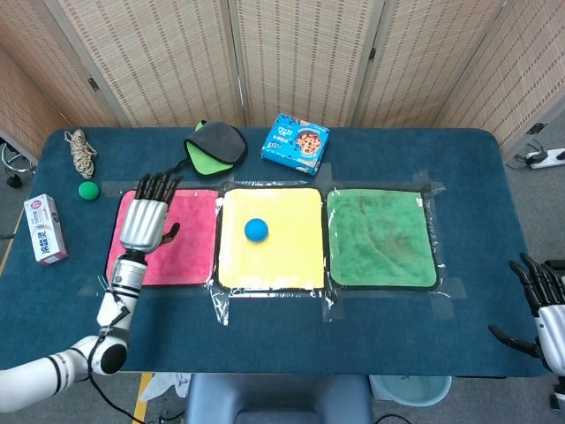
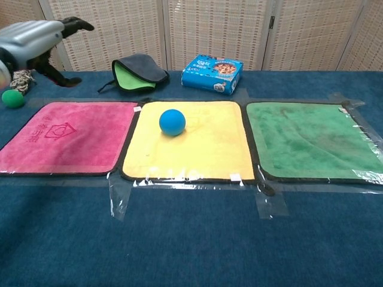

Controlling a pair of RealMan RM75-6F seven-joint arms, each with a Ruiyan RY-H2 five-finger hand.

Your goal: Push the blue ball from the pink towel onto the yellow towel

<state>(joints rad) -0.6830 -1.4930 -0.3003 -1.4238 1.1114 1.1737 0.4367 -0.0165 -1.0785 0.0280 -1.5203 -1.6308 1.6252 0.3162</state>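
now resting on the yellow towel (image 1: 269, 237): blue ball (image 1: 256, 230), a little toward its left half and clear of every edge, touching nothing but the cloth. same in the chest view, blue ball (image 2: 172, 122) sitting just inside the yellow towel (image 2: 197, 149), with the pink towel (image 2: 66, 137) bare beside it. judged from that, push already complete; nothing left to shove.

left hand (image 1: 145, 217) raised above the pink towel (image 1: 190, 238), fingers spread wide and pointing toward the far edge of the table, gripping nothing. seen in the chest view as left hand (image 2: 36, 39) high at the upper left corner, well apart from the ball.

key relation: ball lies to the right of the left hand, across the black-edged seam between the 2 towels, so any further nudge would have to run left to right along the row of cloths. not needed, by the look of it; likely next only a withdrawal toward rest.

right hand (image 1: 540, 305) far off at the table's right edge, fingers apart, empty, much the farther of the 2 from the ball. green towel (image 1: 381, 237) beyond the yellow one, untouched.
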